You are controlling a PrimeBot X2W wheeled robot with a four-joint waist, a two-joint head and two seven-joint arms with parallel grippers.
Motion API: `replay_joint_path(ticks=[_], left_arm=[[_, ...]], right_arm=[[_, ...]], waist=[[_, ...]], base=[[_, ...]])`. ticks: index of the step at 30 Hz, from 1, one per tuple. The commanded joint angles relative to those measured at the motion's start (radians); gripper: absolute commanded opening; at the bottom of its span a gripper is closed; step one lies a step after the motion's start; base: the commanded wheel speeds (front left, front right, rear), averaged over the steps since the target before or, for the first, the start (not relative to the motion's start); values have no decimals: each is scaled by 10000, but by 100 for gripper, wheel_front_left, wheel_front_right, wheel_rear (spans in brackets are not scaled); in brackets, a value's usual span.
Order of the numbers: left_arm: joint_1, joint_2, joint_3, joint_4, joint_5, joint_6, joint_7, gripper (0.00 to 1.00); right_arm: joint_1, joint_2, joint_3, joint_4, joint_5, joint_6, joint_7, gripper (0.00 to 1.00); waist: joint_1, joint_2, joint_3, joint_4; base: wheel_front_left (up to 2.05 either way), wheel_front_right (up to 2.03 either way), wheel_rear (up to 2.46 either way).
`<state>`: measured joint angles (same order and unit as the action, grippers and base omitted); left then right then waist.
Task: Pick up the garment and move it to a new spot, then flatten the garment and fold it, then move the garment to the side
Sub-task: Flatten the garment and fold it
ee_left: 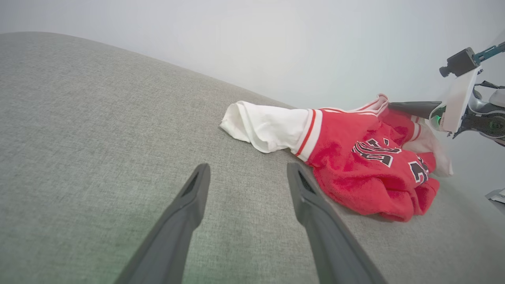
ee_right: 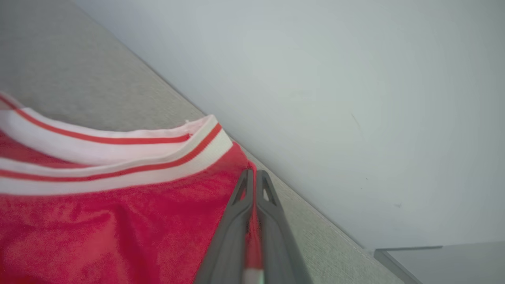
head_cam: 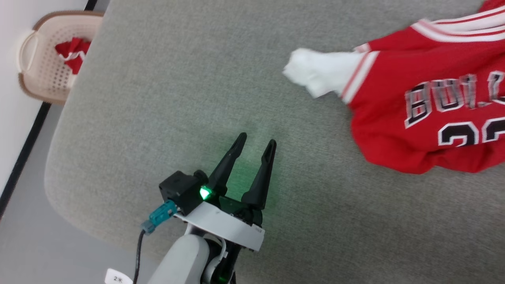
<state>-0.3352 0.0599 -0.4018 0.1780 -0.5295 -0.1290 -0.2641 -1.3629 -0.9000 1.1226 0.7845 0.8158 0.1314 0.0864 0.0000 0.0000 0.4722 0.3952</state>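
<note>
Right tool (ee_right: 255, 173) pinched shut on red fold of garment (head_cam: 394, 122) — soft jersey, white sleeve, striped ribbed trim, left crumpled at right of grey woven worktop (head_cam: 189, 86). Left tool (head_cam: 257, 140) spread wide, nothing held — poised over worktop.

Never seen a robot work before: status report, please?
Left hand open, apart from garment. Right hand shut on garment edge. Basket far left, out of the way.
</note>
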Motion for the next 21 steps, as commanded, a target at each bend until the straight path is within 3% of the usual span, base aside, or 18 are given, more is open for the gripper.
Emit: replay_joint_path(ticks=[1,8,9,10,11,16,21], left_arm=[[-109,-21,-28,-63,-63,-22,0,100],[-234,-72,-100,-132,-126,-23,0,100],[-261,-77,-85,-102,-116,-23,0,100],[-293,-77,-68,-71,-107,-23,0,100],[-328,-78,-50,-44,-104,-23,0,100],[-434,101,64,50,-88,-22,0,100],[-829,1022,200,106,-149,-22,0,100]], right_arm=[[-255,68,-210,360,17,-15,-29,0],[-629,721,-913,2231,-182,-15,-1059,0],[-570,871,-977,2398,-146,-15,-1168,4],[-495,1005,-985,2558,-151,-15,-1276,38],[-436,1106,-1011,2728,-184,-15,-1420,96],[-177,1360,-1145,2993,-80,-15,-2214,100],[655,1316,-1509,2210,550,-15,-3310,100]], waist=[[0,0,336,336],[0,0,587,556],[0,0,591,521],[0,0,583,478],[0,0,547,422],[0,0,262,91],[0,0,-325,-796]], base=[[0,0,0],[0,0,0],[0,0,0],[0,0,0],[0,0,0],[0,0,0],[0,0,0]])
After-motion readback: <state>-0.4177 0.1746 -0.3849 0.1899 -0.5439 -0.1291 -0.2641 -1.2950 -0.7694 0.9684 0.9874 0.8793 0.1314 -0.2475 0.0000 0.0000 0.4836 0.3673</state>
